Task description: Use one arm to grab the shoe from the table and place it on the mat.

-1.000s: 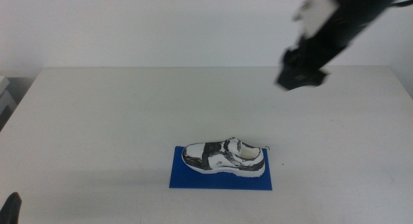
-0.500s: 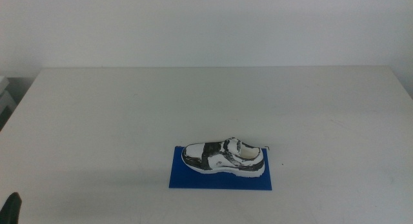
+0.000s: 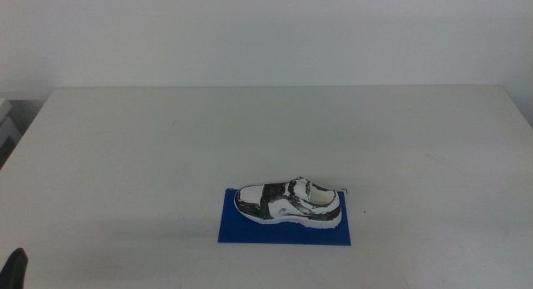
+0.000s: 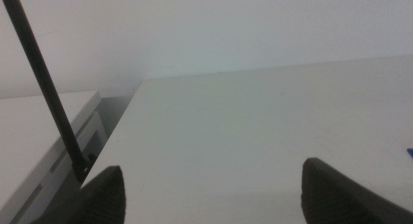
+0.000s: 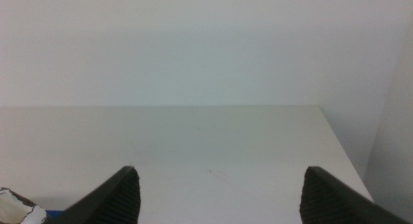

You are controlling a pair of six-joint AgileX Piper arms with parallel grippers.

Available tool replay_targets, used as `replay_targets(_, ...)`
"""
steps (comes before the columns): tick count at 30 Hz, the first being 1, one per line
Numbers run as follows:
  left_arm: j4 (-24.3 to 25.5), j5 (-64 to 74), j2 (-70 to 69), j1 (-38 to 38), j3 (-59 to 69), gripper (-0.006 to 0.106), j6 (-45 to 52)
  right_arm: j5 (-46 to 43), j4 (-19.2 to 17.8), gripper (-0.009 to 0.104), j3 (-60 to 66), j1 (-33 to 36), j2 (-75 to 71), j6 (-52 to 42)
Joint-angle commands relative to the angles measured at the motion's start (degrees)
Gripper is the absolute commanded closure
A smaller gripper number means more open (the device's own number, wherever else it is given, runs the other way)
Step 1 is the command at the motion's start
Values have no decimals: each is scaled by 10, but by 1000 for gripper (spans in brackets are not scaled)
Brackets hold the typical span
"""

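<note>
The white-and-black sneaker (image 3: 289,204) is seen lying on its sole on the deep-blue mat (image 3: 284,229), in the lower centre of the middle view, toe toward the frame's left and the whole sole within the mat's edges, so the placement is judged complete. The left gripper (image 4: 213,192) is parked at the lower left corner of the desk (image 3: 166,147), its jaws spread wide with nothing between them. The right gripper (image 5: 219,195) is out of the middle view, jaws likewise wide and empty, only the shoe's heel showing at its frame's lower left.
</note>
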Motion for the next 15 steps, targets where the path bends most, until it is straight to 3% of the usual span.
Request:
replay_targets(1, -6, -45, -15, -4, 2, 7, -2, -76, -11, 32, 19, -3, -23, 5)
replay_targets(15, -6, -45, -15, -4, 2, 7, -2, -75, -18, 32, 155, -3, -162, 7)
